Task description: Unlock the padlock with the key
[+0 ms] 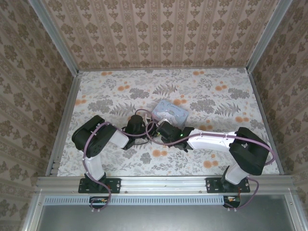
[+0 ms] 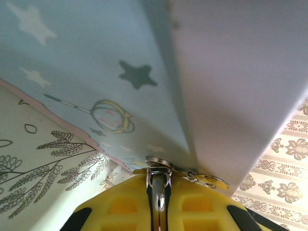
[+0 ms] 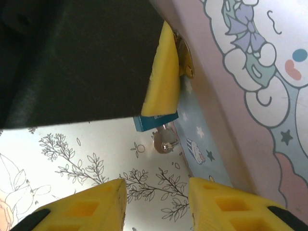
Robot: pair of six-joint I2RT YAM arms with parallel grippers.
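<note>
Floral tabletop, left pincer gripping padlock, key beneath

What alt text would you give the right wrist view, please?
The open right gripper faces a small key hanging under a teal padlock, which the left gripper holds beside a pale-blue cartoon tin.

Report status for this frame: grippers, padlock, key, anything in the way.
Left gripper shut on padlock, hard against tin. Right gripper open, short of key. Key at padlock's end, not yet gripped. Tin wall tight beside key.
</note>
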